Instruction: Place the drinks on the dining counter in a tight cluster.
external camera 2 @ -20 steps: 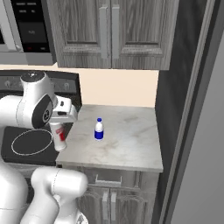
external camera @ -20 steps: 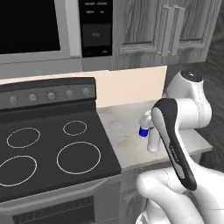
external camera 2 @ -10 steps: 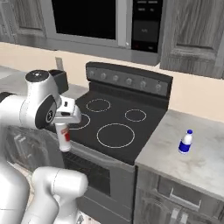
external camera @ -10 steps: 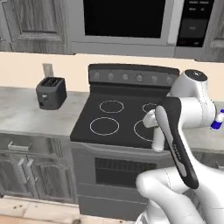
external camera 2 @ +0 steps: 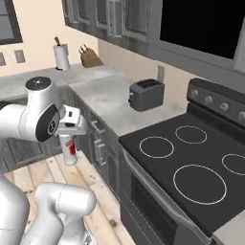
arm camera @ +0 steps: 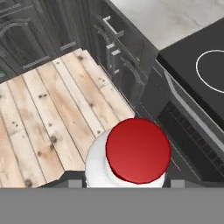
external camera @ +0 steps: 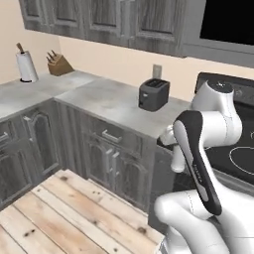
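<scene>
My gripper (external camera 2: 70, 139) is shut on the slim white bottle with the red cap (external camera 2: 70, 150), which hangs upright below the hand, over the wooden floor in front of the cabinets. The hand view looks straight down on its red cap (arm camera: 138, 151) and white shoulder. In the left base view the bottle (external camera: 177, 162) peeks out behind my forearm, beside the stove's left edge. The fat yellow bottle, the blue-capped bottle and the dining counter are out of view.
A black stove (external camera 2: 191, 167) lies to the right. A grey marble worktop (external camera 2: 103, 98) left of it carries a dark toaster (external camera 2: 146, 94). A paper towel roll (external camera: 26, 67) and a knife block (external camera: 58, 63) stand in the far corner. Grey cabinets (external camera: 109, 158) face the plank floor (arm camera: 43, 113).
The whole picture has swung left with the base: the stove has slid to the right, the corner worktop has come in, and the blue-capped bottle has left view. The red-capped bottle stays in my gripper.
</scene>
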Available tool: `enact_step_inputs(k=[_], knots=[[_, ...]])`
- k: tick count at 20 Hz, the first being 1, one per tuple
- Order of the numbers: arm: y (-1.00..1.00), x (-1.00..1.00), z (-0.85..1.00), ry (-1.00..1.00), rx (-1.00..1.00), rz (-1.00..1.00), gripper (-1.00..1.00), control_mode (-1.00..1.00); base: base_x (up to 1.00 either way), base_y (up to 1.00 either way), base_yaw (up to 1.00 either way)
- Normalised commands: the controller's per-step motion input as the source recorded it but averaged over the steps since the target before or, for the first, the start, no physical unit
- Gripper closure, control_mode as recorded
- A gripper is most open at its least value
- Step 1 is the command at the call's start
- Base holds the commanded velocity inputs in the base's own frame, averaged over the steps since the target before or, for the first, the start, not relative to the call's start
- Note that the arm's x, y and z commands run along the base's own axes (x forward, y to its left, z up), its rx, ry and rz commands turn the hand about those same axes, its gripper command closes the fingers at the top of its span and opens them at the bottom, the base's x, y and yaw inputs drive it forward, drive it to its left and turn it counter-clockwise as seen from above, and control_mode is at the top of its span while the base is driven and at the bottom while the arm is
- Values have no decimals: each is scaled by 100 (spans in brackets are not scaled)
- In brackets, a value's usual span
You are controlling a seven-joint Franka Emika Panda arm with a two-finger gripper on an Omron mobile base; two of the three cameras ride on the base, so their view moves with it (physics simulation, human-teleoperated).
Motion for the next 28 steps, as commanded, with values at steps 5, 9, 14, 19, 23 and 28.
enact_step_inputs(k=[5,9,14,19,23,28], knots=[[0,0,0,0,0,0,100,100,14,18,77],[0,0,0,0,0,0,100,100,18,31,95],[0,0,0,0,0,0,100,100,22,19,97],[0,0,0,0,0,0,100,100,28,21,95],[0,0,0,0,0,0,100,100,85,7,80],[0,0,0,0,0,0,100,100,100,-16,51]])
